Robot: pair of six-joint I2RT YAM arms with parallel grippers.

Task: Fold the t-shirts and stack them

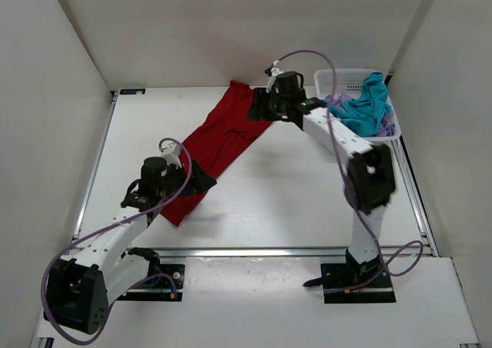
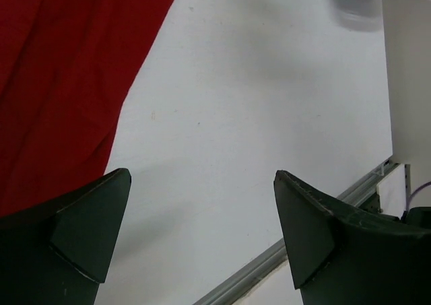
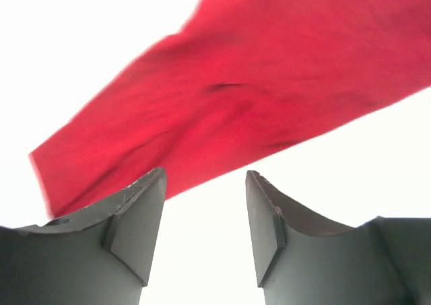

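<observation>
The white table (image 1: 292,202) carries the deep red t-shirt (image 1: 223,144), stretched in a long diagonal strip from the far middle toward the left arm. The white mesh basket (image 1: 338,75) at the far right holds the teal-blue t-shirt (image 1: 369,106) (bunched up). The left gripper (image 2: 201,180) has its jaws wide apart and empty at the red cloth's near edge. The right gripper (image 3: 204,177) is also parted and empty, near the far end.

arms (image 1: 338,133): white links, black joints | cables (image 1: 307,52): lavender | fingers (image 2: 87,238): dark grey
</observation>
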